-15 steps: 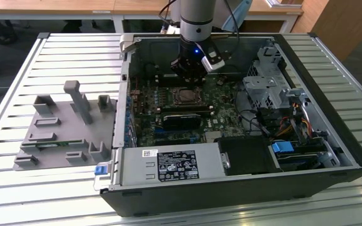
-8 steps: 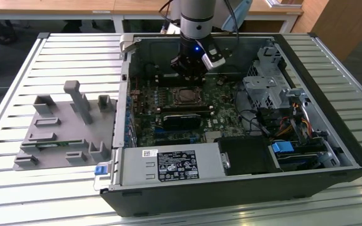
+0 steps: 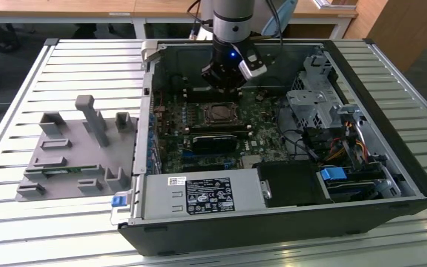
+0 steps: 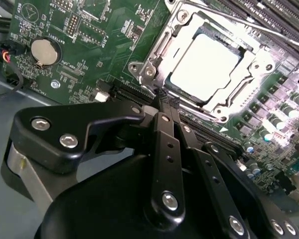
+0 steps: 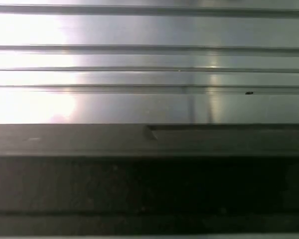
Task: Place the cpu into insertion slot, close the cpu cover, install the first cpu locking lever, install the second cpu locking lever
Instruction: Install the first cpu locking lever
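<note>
The cpu, a flat silver square, lies in the insertion slot on the green motherboard inside the open computer case. The cpu cover, a silver frame with a square window, lies flat down around the chip. A thin metal lever runs along one side of the socket. My gripper hangs just beside the socket's edge, its black fingers pressed together with nothing between them. In the exterior view the gripper stands just behind the socket.
A black block and memory slots lie in front of the socket. The drive cage and cables fill the exterior view's right, the power supply the front. A grey fixture sits on the slatted table outside the case.
</note>
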Robot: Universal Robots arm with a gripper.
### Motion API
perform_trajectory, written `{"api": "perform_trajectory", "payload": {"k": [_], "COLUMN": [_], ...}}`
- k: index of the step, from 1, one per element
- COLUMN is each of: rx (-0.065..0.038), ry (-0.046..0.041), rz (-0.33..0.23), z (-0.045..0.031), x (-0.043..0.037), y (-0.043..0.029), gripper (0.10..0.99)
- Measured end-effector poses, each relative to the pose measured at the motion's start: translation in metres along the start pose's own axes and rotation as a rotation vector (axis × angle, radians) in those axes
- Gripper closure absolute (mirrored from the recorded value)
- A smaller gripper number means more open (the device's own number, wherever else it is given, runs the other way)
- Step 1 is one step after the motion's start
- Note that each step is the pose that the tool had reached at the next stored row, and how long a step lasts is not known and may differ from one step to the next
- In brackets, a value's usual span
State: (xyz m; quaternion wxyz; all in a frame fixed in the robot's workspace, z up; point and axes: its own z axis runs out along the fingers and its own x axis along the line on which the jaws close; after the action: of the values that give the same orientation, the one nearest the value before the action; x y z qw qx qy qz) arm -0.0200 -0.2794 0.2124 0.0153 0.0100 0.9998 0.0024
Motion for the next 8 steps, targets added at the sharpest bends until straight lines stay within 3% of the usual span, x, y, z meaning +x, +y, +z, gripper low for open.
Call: {"api": "perform_trajectory", "payload": {"k": [8], "rx": [0.000], "ry": [0.0000], "rz": [0.000], "z": [0.0000], "x": [-0.0002], "y": [-0.0038], "gripper": [0.980]}}
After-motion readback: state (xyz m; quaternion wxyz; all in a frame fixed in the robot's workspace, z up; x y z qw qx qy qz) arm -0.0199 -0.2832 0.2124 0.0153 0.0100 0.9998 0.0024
